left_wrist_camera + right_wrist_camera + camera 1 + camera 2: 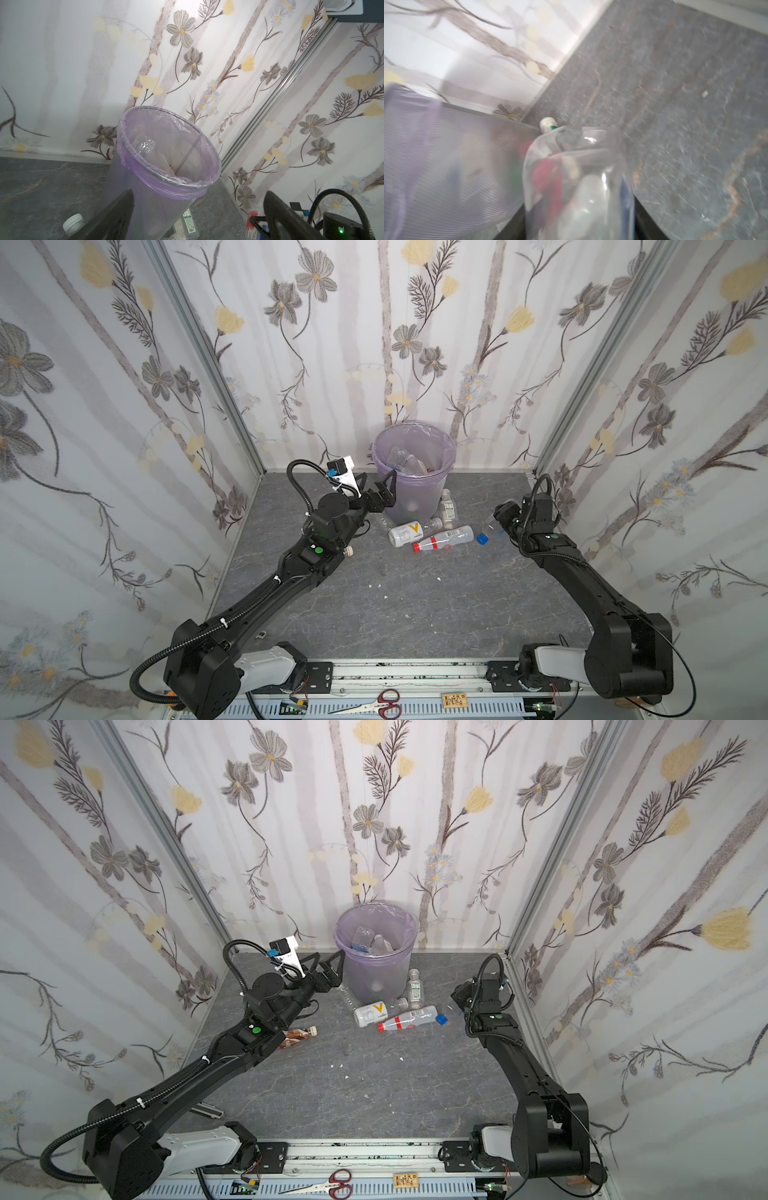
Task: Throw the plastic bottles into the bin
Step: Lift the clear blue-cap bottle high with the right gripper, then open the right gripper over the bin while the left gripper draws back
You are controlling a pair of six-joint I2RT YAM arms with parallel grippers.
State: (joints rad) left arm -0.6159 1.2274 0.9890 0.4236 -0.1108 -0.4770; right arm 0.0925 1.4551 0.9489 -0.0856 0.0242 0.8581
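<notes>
Gripping a clear bottle point(577, 176), my right claw point(579, 218) has its jaws partway in, pressed to both sides; the bottle sits at four o'clock from the bin point(415, 493). Left claw point(379, 479) gapes wide, empty, at the bin's nine o'clock. Step: pickup. Next, I judge: lift, carry over the rim, let go. More bottles point(405, 533) wait at six o'clock.

an orange "v" on the white bottle point(404, 534); all other print is too small to read.
</notes>
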